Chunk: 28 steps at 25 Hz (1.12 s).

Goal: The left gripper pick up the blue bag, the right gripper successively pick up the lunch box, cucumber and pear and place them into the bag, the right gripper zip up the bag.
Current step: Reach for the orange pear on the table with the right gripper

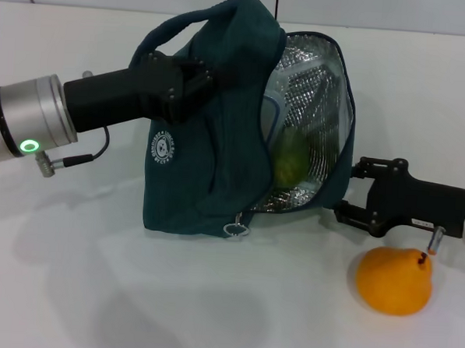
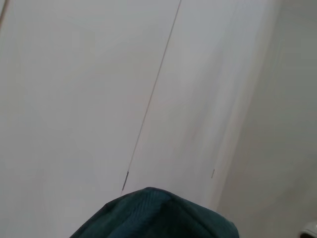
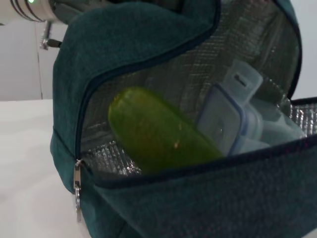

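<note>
The blue bag (image 1: pixel 193 172) stands on the white table, held at its top by my left gripper (image 1: pixel 184 79), which is shut on the fabric. Its side flap hangs open and shows a silver lining. Inside lie the green cucumber (image 1: pixel 289 157) and, behind it, the clear lunch box (image 3: pixel 237 119); the right wrist view shows the cucumber (image 3: pixel 153 131) leaning against the box. My right gripper (image 1: pixel 350 189) is open and empty just outside the bag's mouth. The orange-yellow pear (image 1: pixel 395 280) sits on the table in front of that gripper.
A metal zipper pull (image 1: pixel 236 227) dangles at the bag's lower front corner, also seen as the zipper pull (image 3: pixel 78 178) in the right wrist view. The left wrist view shows only the bag's top edge (image 2: pixel 153 213) and pale surfaces.
</note>
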Motion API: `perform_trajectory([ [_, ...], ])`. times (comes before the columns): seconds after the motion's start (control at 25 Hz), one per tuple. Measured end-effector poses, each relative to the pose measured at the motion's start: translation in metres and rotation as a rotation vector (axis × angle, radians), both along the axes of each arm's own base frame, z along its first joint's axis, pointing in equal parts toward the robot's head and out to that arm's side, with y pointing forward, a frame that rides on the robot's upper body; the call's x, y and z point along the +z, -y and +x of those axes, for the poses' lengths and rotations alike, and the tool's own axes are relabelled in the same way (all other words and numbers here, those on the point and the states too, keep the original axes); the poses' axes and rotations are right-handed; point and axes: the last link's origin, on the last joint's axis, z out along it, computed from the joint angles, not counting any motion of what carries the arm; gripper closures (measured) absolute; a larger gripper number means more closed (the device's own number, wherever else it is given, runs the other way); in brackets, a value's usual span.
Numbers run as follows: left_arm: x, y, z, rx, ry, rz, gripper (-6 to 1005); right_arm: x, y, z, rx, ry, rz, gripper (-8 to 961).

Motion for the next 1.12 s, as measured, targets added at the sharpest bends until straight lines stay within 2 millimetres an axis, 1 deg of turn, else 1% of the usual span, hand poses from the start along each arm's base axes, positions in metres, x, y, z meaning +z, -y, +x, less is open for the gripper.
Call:
perform_trajectory([
  [0.32, 0.0, 0.0, 0.0, -0.006, 0.0, 0.011, 945, 0.004, -0.004, -0.007, 0.001, -0.045, 0.03, 437],
  [0.4, 0.001, 0.0, -0.001, -0.005, -0.001, 0.018, 945, 0.007, -0.006, -0.008, 0.0, -0.063, 0.051, 663],
  [0.44, 0.001, 0.0, -0.001, -0.003, 0.0, 0.02, 945, 0.012, -0.008, -0.008, -0.002, -0.091, 0.091, 698],
  [0.52, 0.0, 0.0, -0.002, 0.002, 0.004, 0.022, 945, 0.016, -0.008, -0.008, 0.001, -0.111, 0.117, 769],
  [0.64, -0.002, 0.001, -0.003, 0.012, 0.01, 0.021, 944, 0.026, -0.004, -0.01, 0.035, -0.185, 0.179, 874],
  [0.84, -0.006, 0.003, -0.008, 0.01, 0.007, 0.041, 944, 0.047, 0.006, -0.02, 0.125, -0.297, 0.206, 889],
  [0.92, -0.006, 0.005, -0.011, 0.015, 0.003, 0.047, 944, 0.061, 0.011, -0.026, 0.168, -0.349, 0.204, 889],
  [1.04, -0.011, 0.01, -0.016, 0.033, 0.011, 0.032, 944, 0.081, 0.02, -0.025, 0.184, -0.39, 0.195, 889],
  [1.12, -0.014, 0.015, -0.02, 0.042, 0.016, 0.027, 944, 0.085, 0.023, -0.021, 0.169, -0.387, 0.185, 889],
])
